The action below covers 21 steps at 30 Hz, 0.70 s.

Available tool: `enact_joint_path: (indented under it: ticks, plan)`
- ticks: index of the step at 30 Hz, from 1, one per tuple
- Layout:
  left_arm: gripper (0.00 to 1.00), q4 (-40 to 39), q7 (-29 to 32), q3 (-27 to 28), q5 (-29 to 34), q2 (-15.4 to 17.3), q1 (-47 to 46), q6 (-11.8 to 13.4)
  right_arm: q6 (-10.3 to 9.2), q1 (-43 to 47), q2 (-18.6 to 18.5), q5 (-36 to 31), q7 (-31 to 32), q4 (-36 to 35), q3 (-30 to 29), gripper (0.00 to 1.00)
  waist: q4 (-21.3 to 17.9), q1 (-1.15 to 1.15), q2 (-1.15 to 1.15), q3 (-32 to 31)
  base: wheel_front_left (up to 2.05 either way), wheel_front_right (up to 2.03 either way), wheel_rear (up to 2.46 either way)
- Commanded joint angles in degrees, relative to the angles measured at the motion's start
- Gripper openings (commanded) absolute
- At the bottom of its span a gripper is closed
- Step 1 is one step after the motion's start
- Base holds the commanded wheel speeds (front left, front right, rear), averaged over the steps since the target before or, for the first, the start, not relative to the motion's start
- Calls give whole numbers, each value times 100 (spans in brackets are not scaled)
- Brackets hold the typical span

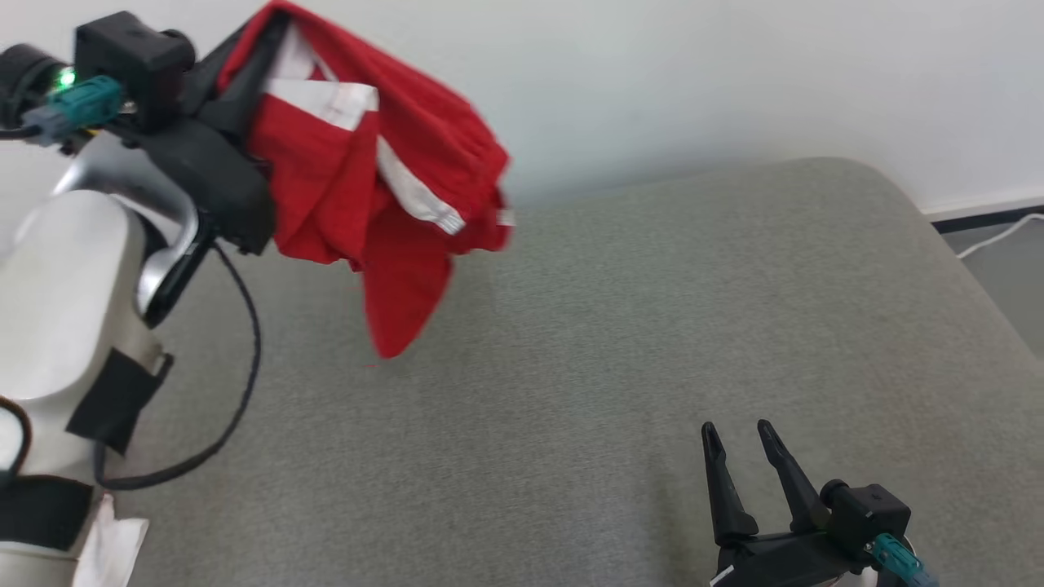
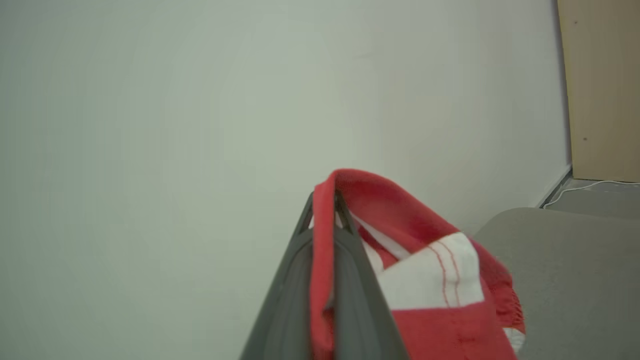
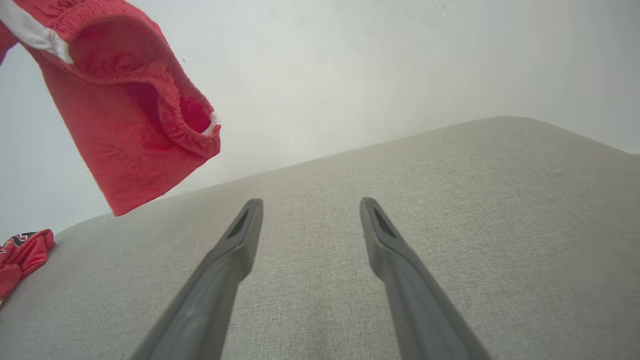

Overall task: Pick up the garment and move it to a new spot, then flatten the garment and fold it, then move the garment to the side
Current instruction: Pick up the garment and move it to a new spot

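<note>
**Head view.** Grips the garment [image 1: 359,171], a red one, with the left pincer [image 1: 249,53], raised at the upper left, fingers closed hard on a fold near the top. Lets the cloth hang bunched in the air, white stripes showing, lowest corner above the grey cushion [image 1: 652,310] and off it. Rests the right pincer [image 1: 736,432] at the lower right, fingers parted wide, nothing between them. Beyond the cushion, a pale wall [image 1: 693,73]. At the far right, a white cable [image 1: 999,236] on the floor. Beside the left forearm, a black cable [image 1: 245,350] in a loose loop.

**Left wrist view.** Looks along two dark fingers pressed together, a red hem squeezed between them right up to the tips. Spills the rest of the garment to the right in red folds, with a white panel stitched in red. Behind, the pale wall. Lower right, a corner of the grey cushion. Far right, a wooden panel [image 2: 600,90].

**Right wrist view.** Looks along the right pincer's fingers, spread well apart over the cushion, bare fabric between them, holding nothing. Upper left, the garment dangling in the air, gathered waistband toward the lens, clear of the cushion. At the left edge, a second red cloth [image 3: 22,252] with black-and-white print, lying on the cushion, well apart from the fingers.
</note>
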Motion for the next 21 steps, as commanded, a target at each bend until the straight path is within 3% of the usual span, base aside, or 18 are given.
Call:
enact_joint_path:
  ticks: [1, 13, 17, 21]
  plan:
    - [0, -259, 73, -92, -110, -88, -24, 4, 4, 59, 16, 33, -15, -10, -4, 100, -258, 0, 0, -48, 0, 0, 0]
    - [0, -1251, 332, -759, -501, -839, 765, 91, 4, -47, 40, 23, -15, -16, -32, 100, -643, 0, 0, 106, 0, 0, 0]
    - [0, -1331, 328, -852, -568, -911, 1011, 122, 4, -73, 41, 30, -16, -8, -52, 100, -649, 0, 0, 162, 0, 0, 0]
    - [0, -1167, 278, -896, -686, -774, 1501, 169, 4, -98, 43, 33, -15, 22, -60, 100, -623, 0, 0, 189, 0, 0, 0]
